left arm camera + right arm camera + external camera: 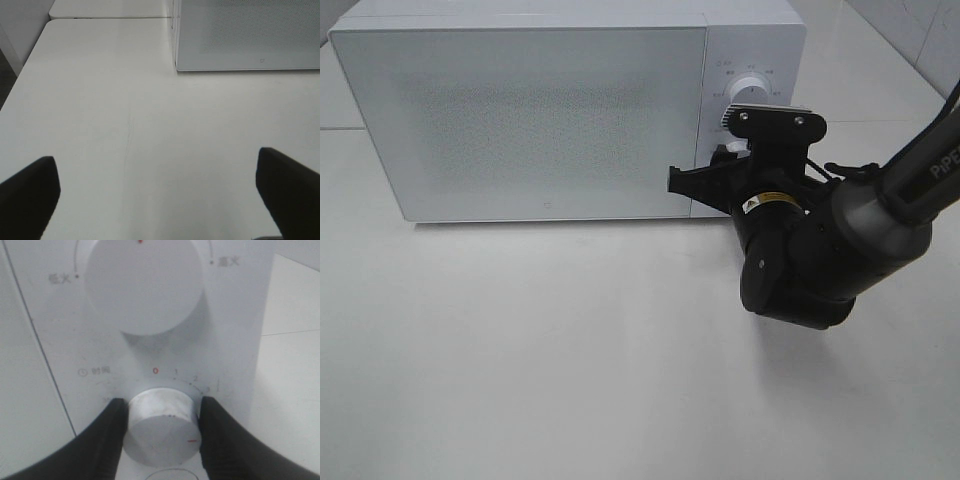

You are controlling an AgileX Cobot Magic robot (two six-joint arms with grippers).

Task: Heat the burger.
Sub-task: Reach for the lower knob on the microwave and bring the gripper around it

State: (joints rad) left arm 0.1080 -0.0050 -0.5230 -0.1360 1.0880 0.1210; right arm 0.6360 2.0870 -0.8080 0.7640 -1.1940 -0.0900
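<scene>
On the microwave (520,110), at the desk's (570,350) far edge, we see the right fingers (107,440) clamped on the timer knob (161,427) to set heating; the left fingers (30,195) hang apart; the burger is unseen, presumably behind the closed door (520,150).

Right wrist cam: right tool (162,410) fingers (100,440) are cropped at the roots. Timer knob (161,427) sits between them, near rim soft, dial marks past 3 unreadable. Upper knob (145,285) beyond the tool is clipped by the frame, its labels blurred.

Overhead: tool tips and timer knob are hidden under the wrist camera mount (775,125). Panel print is too small to read. Right arm (910,190) runs out of frame. Microwave (740,40) interior is hidden behind the speckled door (520,120).

Left wrist cam: left tool (156,162) shows finger ends only. Microwave ahead of it is clipped to one corner.
</scene>
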